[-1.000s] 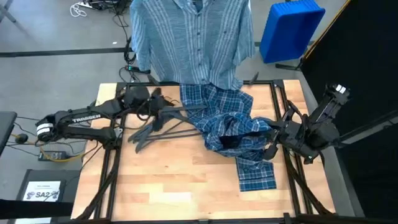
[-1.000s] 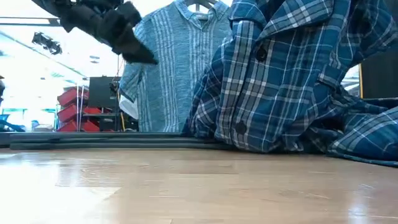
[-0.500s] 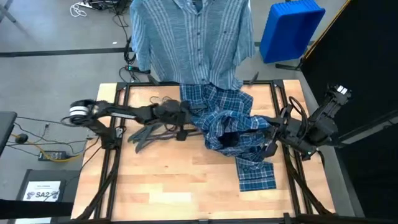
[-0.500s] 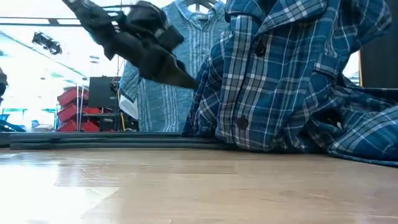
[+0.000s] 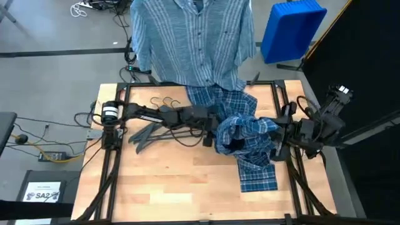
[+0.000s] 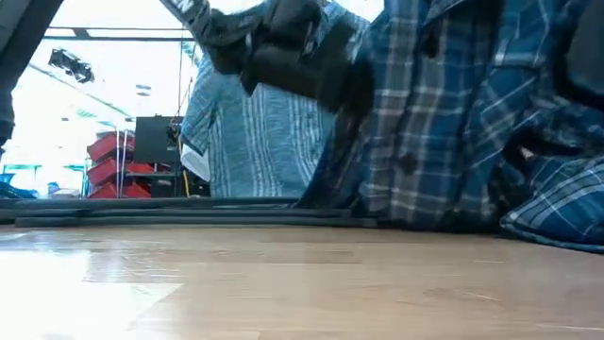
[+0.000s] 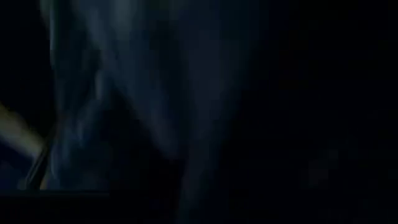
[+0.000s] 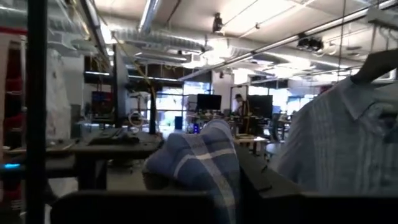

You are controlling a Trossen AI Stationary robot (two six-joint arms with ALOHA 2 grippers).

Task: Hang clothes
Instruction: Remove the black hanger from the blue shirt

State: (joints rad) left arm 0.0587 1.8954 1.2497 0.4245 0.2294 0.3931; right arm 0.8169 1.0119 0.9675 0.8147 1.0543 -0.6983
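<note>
Plaid shirt (image 5: 245, 139) bunched on the wooden surface (image 5: 175, 187), held between both arms near the middle-right. Left gripper (image 5: 214, 120) buried against the shirt's left edge; fingers hidden in cloth, so impossible to tell whether spread or pressed together. Left wrist view nearly black, only dim blue folds close to the lens. Right gripper (image 5: 275, 141) at the shirt's right side, apparently pinching a raised fold of the plaid; a rounded hump of the same cloth (image 8: 202, 163) directly ahead in the right wrist view, fingers themselves not plainly seen. Shirt lifted and crumpled at its centre, one flat panel (image 5: 257, 176) trailing toward the near edge. Dark hangers (image 5: 156, 128) lying on the surface beneath the stretched left arm. Striped light blue shirt (image 5: 192, 39) hanging on a hanger past the far edge, touching the plaid's upper hem. Blue bin (image 5: 290, 28) on the floor to the far right.
</note>
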